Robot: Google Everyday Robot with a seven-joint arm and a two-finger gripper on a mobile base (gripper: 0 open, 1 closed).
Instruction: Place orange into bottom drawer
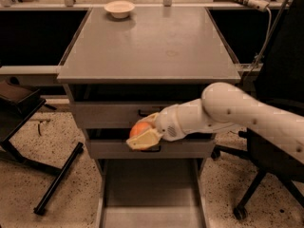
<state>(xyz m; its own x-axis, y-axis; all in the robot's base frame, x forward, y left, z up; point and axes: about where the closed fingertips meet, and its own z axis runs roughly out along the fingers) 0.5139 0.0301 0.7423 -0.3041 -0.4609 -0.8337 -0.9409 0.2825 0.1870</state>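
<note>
The orange is held in my gripper, whose pale fingers are shut around it. The gripper hangs in front of the middle drawer's front, below the cabinet top. My white arm reaches in from the right. The bottom drawer is pulled open below the gripper: a wide flat grey tray with low side walls. The orange sits above the drawer's back part.
A shallow white bowl stands at the back left of the grey cabinet top. Two shut drawers with black handles sit above the open one. A black chair base stands at the right, black table legs at the left.
</note>
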